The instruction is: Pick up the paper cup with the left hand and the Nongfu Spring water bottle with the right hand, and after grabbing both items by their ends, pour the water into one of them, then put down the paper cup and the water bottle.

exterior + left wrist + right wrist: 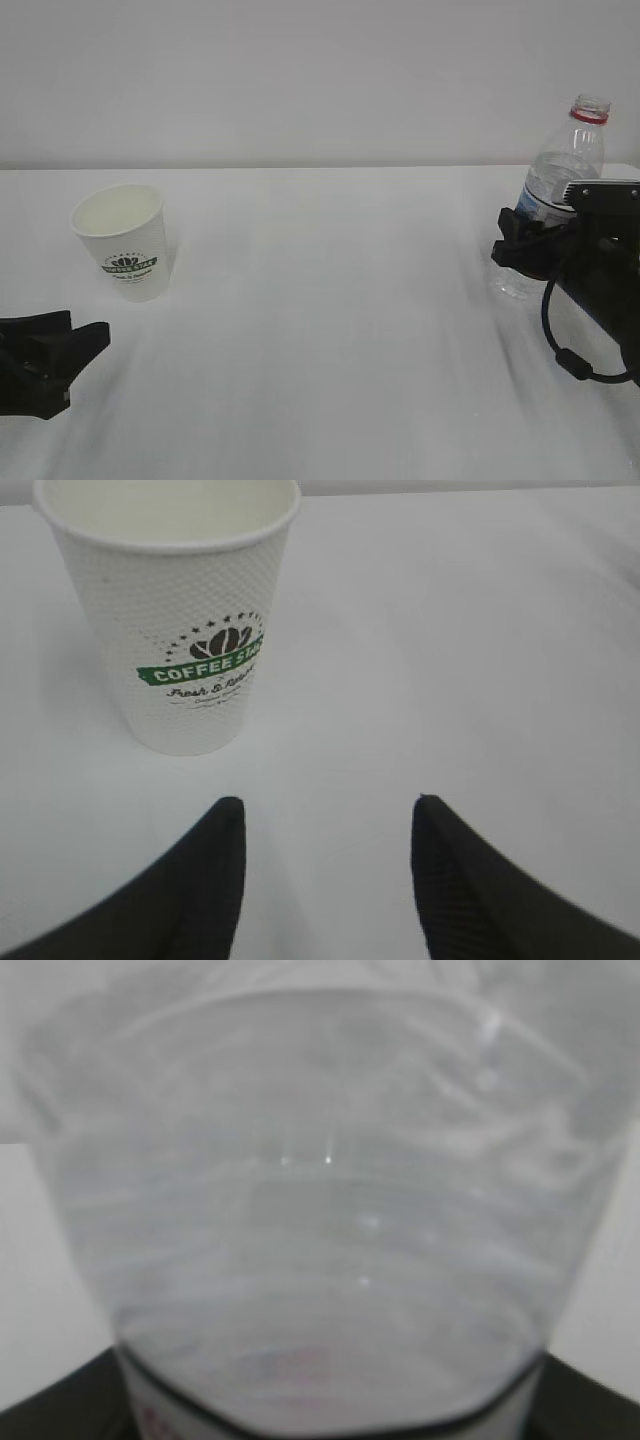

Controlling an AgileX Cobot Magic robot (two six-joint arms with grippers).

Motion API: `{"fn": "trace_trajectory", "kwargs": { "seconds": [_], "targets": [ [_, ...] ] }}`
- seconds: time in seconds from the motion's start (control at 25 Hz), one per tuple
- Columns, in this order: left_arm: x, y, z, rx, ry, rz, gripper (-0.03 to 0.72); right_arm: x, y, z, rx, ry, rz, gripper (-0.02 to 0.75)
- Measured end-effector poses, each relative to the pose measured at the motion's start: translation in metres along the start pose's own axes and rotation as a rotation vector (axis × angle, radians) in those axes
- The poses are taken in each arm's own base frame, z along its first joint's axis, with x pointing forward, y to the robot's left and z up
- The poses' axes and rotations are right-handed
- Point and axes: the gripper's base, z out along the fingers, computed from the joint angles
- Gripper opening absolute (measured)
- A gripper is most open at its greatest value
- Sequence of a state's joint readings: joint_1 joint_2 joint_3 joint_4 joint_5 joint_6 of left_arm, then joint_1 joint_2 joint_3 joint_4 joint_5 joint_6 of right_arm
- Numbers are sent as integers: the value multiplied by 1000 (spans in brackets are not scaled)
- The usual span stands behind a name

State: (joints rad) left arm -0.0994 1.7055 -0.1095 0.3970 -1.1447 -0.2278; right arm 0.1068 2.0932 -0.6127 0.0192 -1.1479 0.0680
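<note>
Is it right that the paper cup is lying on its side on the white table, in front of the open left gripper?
Not quite. The paper cup is standing upright with its mouth up, not lying on its side, as the left wrist view shows. The rest holds: it stands on the white table, in front of the open left gripper.

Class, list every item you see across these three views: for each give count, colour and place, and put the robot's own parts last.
paper cup: one, white with a dark green logo, cream inside, upright on the left of the table.
water bottle: one, clear with a red neck ring, no cap on, upright at the table's right edge.
table: one, white, under everything.
wall: one, pale grey, behind the table.
left tool: one, black, open, short of the cup and not touching it.
right tool: one, black with a grey plate, around the bottle's lower part; whether it grips is unclear.
</note>
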Motion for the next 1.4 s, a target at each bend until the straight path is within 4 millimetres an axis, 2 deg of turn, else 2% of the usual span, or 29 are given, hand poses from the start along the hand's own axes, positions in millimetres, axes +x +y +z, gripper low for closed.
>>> {"fn": "trace_trajectory", "kwargs": {
  "seconds": [0.72, 0.96, 1.4],
  "targets": [
    [0, 0, 0, 0, 0, -1, 390, 0, 0, 0, 0, -1, -3, 440],
    [0, 0, 0, 0, 0, -1, 390, 0, 0, 0, -5, -1, -108, 440],
    [0, 0, 0, 0, 0, -1, 390, 4, 0, -8, -5, 4, -126, 440]
  ]
}}
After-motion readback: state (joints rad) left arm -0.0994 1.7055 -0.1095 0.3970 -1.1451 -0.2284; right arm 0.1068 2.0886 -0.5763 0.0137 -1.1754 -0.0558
